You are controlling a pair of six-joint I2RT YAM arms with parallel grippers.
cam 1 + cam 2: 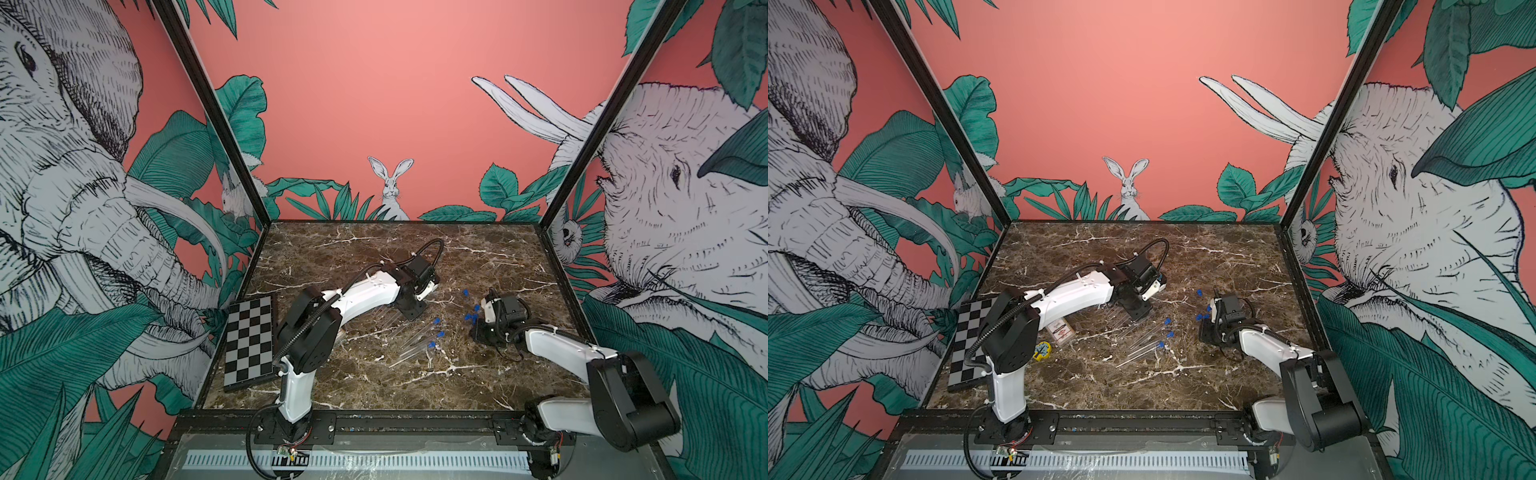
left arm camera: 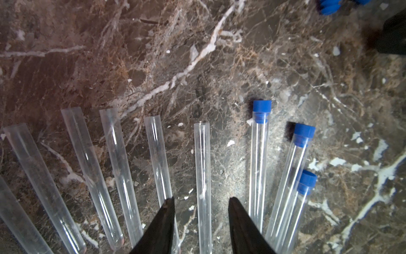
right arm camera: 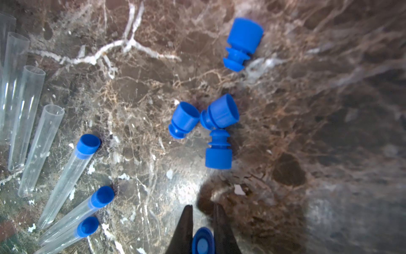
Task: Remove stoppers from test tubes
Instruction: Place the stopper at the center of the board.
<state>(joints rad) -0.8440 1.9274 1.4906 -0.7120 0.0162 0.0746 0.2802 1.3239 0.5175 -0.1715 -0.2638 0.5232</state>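
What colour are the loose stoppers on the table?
Bright blue; the stoppers show best in the right wrist view.

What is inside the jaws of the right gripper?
A blue stopper sits between the fingers of the right gripper, its round end facing the camera. The fingers cover its sides, and the picture's edge cuts off the rest.

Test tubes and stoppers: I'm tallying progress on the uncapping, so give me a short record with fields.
stoppered test tubes: three, lying flat
open test tubes: at least six, lying flat
loose stoppers: four on the marble tabletop
left jaws: apart, either side of one open tube
right jaws: shut on a fifth stopper
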